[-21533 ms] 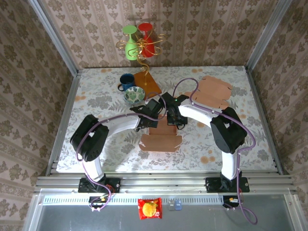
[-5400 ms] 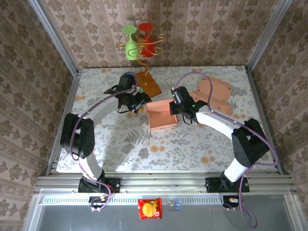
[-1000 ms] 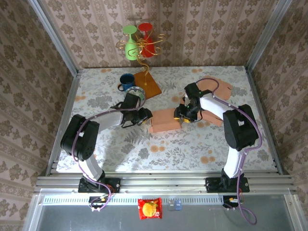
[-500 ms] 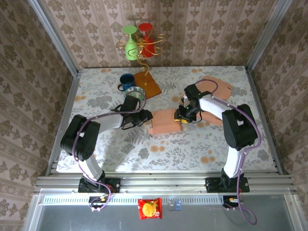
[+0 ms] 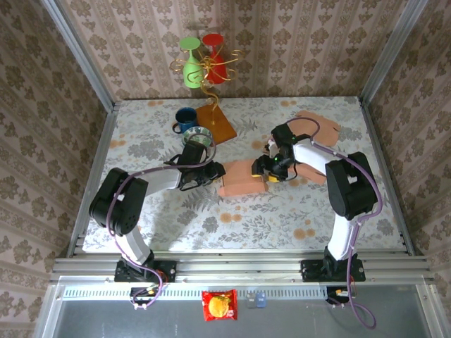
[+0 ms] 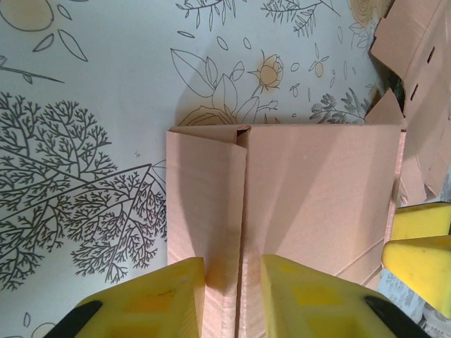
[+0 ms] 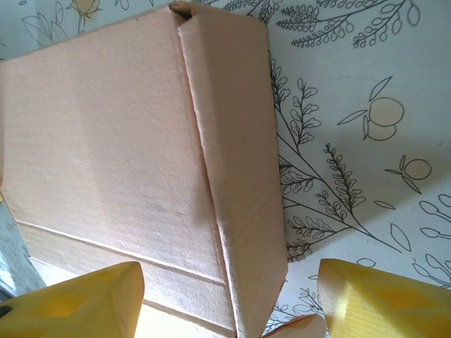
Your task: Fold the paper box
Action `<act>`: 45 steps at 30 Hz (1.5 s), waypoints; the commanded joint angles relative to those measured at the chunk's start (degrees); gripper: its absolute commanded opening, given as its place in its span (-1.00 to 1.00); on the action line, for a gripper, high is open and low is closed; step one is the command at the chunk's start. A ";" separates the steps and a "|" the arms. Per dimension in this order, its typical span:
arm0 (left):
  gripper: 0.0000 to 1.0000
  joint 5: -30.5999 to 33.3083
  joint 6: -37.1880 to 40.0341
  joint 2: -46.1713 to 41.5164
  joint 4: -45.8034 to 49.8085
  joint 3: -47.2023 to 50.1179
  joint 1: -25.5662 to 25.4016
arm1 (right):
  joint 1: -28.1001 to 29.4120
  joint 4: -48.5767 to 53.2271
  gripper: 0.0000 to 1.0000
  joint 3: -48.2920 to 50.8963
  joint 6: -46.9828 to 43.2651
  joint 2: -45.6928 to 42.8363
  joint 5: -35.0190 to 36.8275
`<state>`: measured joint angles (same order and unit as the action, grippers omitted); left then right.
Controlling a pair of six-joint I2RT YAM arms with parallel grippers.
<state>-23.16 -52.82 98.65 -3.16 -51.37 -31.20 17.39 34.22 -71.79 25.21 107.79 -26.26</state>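
Observation:
The pink paper box lies closed on the floral table, long side running left to right. My left gripper is at its left end. In the left wrist view the box shows its top and end faces, and my left gripper holds its yellow fingers slightly apart over the ridge where those faces meet. My right gripper is at the right end. In the right wrist view the right gripper stands open, fingers wide apart above the box and its slanted side flap.
A stack of flat unfolded boxes lies behind the right arm. At the back left stand a blue mug, a patterned bowl and a wire stand on a wooden base holding two glasses. A snack packet lies off the table in front.
My right gripper's jaws have spread wide at the box's right end. The left jaws have opened slightly on the left end. The box has hardly shifted.

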 commanded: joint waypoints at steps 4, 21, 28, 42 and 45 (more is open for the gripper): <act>-0.54 -1.02 0.52 1.28 -1.64 1.62 -0.09 | -2.17 -1.03 0.41 -0.24 -2.96 3.21 -6.68; -0.67 -1.36 2.56 1.51 -3.57 5.13 1.31 | -4.70 -1.97 0.49 -1.38 -8.98 6.01 -18.38; -0.71 -2.39 2.70 1.50 -6.48 7.85 3.23 | -4.81 -0.49 0.63 -3.09 -10.44 7.90 -19.27; -0.72 -3.04 3.18 1.63 -6.81 8.34 4.32 | -4.04 -5.46 0.51 -3.24 -6.90 8.31 -26.88; -0.70 -3.29 3.07 1.98 -6.88 7.86 4.35 | -3.33 -7.81 0.42 -2.36 -4.50 7.62 -27.84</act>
<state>-28.77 -51.11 98.61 -14.39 -44.62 -27.27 13.32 29.12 -74.72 18.22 115.63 -50.76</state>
